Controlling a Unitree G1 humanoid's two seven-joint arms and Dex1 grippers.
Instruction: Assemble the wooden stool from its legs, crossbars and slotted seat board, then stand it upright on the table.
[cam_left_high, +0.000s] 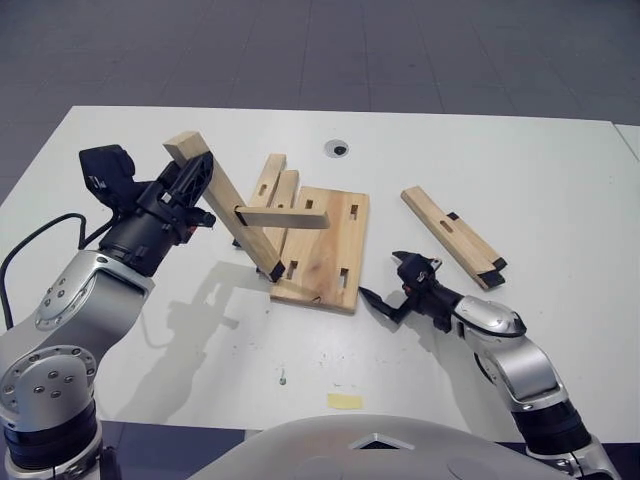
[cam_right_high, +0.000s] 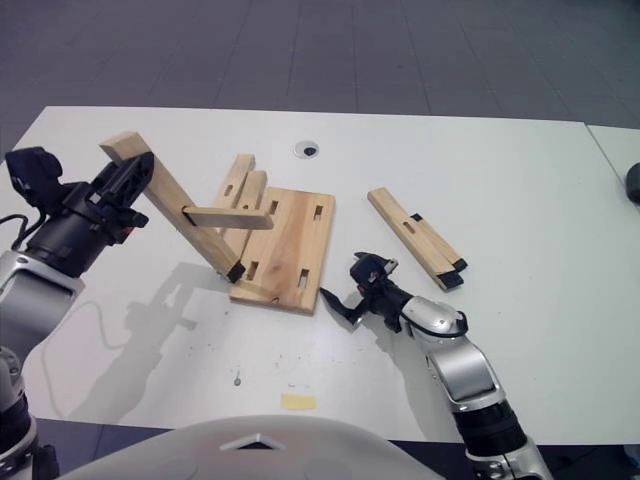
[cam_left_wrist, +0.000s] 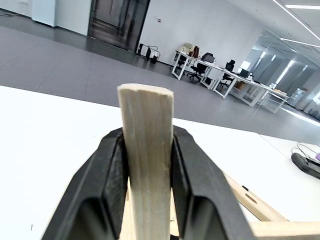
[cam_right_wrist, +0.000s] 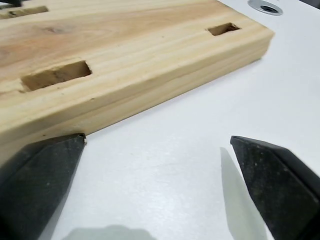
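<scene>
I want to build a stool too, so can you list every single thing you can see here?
table: one, white, under everything.
seat board: one, pale wood with slots, flat mid-table.
held leg: one, pale wood with a black foot, tilted, lower end at the seat board's left edge.
crossbar: one, pale wood, sticking out of the held leg over the seat board.
loose legs: two, pale wood with black feet, side by side to the right of the seat board.
wooden pieces: two, pale, at the seat board's left side.
round hole: one, grey-rimmed, far part of the table.
sticky note: one, yellow, near edge.
left gripper: black, shut on the held leg.
right gripper: black, open, by the seat board's near right corner.
</scene>
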